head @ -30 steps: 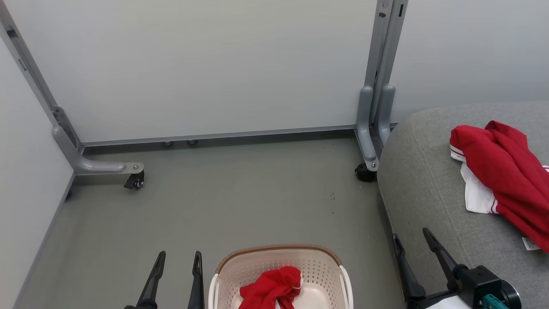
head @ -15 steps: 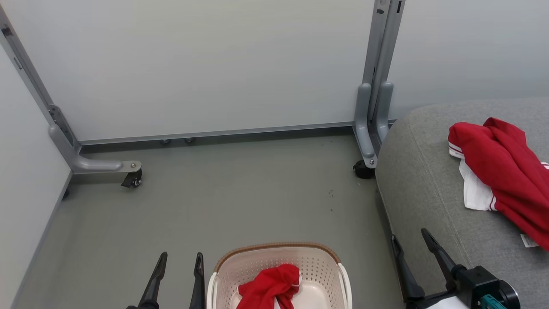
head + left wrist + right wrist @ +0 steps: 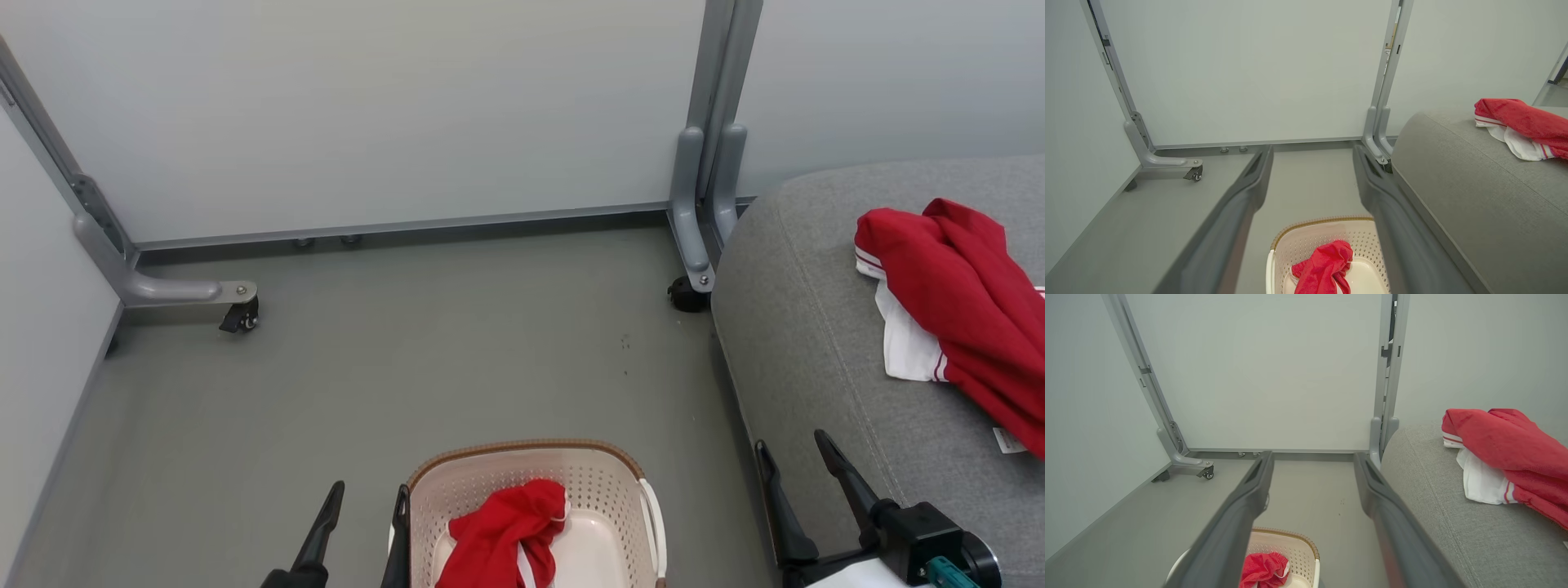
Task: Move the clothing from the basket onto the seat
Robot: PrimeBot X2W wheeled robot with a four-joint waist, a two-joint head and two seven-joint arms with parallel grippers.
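The near end of the basket (image 3: 522, 448) is cut off by the bottom edge of the head view, which hides the lower part of the red garment (image 3: 502, 531) bunched inside it. A second red garment (image 3: 955, 302) with white trim lies on the grey seat (image 3: 816, 351) and runs off the right edge. The small white tag (image 3: 1009, 441) by its lower end is too small to read.

The left end effector (image 3: 369, 490) hovers just left of the basket, wide and empty. Its inner finger overlaps the basket's left handle, and whether they touch cannot be told. The right end effector (image 3: 790, 441) hangs at the seat's front edge, also spread wide and holding nothing.

Compared with half a second earlier, the whole picture has shifted: the basket and the foot of the wall sit higher, which is the camera moving. Both garments lie as they did. The left end effector stands closer to the basket's side.
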